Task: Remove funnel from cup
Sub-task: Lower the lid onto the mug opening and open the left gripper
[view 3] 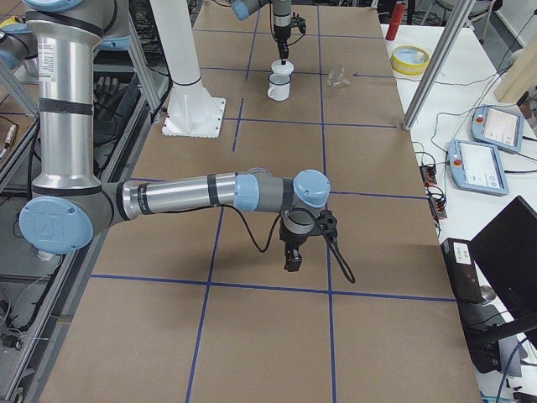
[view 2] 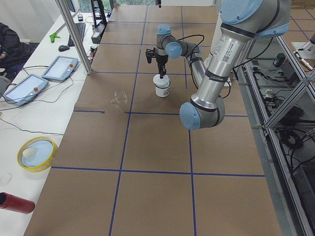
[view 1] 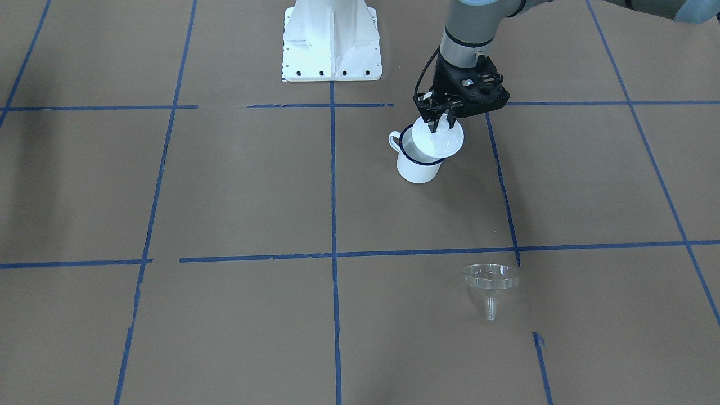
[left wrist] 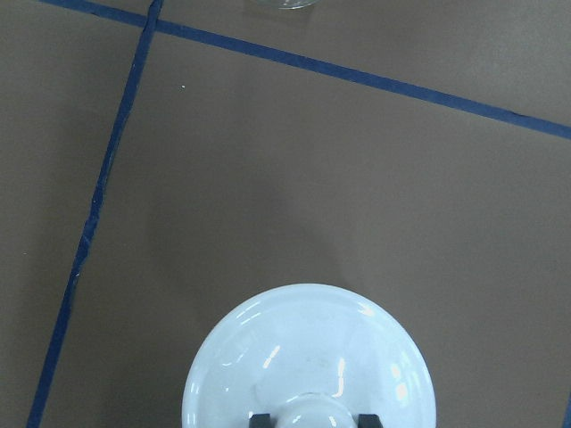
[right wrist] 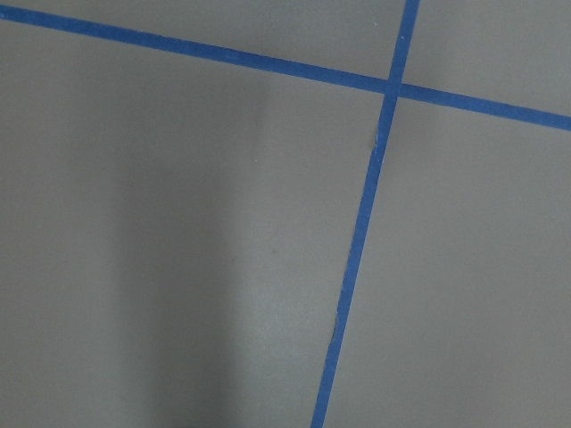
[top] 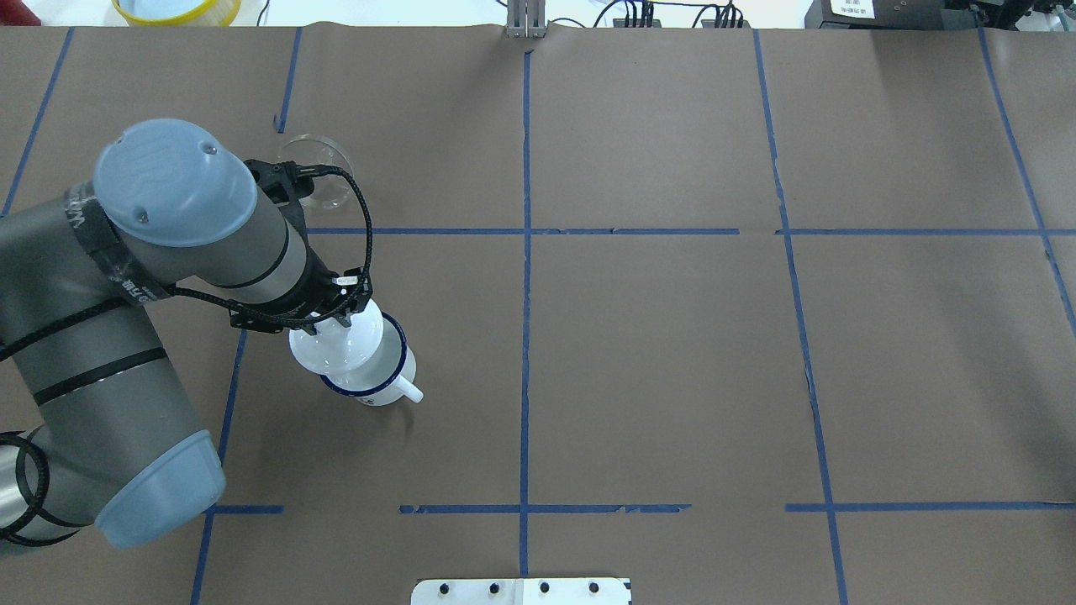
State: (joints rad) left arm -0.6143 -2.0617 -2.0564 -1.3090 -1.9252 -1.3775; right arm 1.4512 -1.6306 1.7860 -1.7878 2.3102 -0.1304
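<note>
The white enamel cup [view 1: 415,166] with a dark blue rim stands on the brown table, handle to the view's left. My left gripper [view 1: 440,121] is shut on the knob of a round white domed lid [view 1: 440,140]. It holds the lid tilted just over the cup's rim, shifted to one side. The left wrist view shows the lid [left wrist: 308,357] with a fingertip on each side of the knob. The clear funnel [view 1: 490,281] lies apart on the table, far from the cup [top: 380,382]. My right gripper [view 3: 292,256] shows only in the exterior right view; I cannot tell whether it is open or closed.
The white robot pedestal [view 1: 332,42] stands at the table's robot side. A yellow bowl [view 2: 37,153], a red cylinder [view 2: 17,202] and tablets [view 2: 60,67] lie on the side bench. Blue tape lines cross the brown table cover.
</note>
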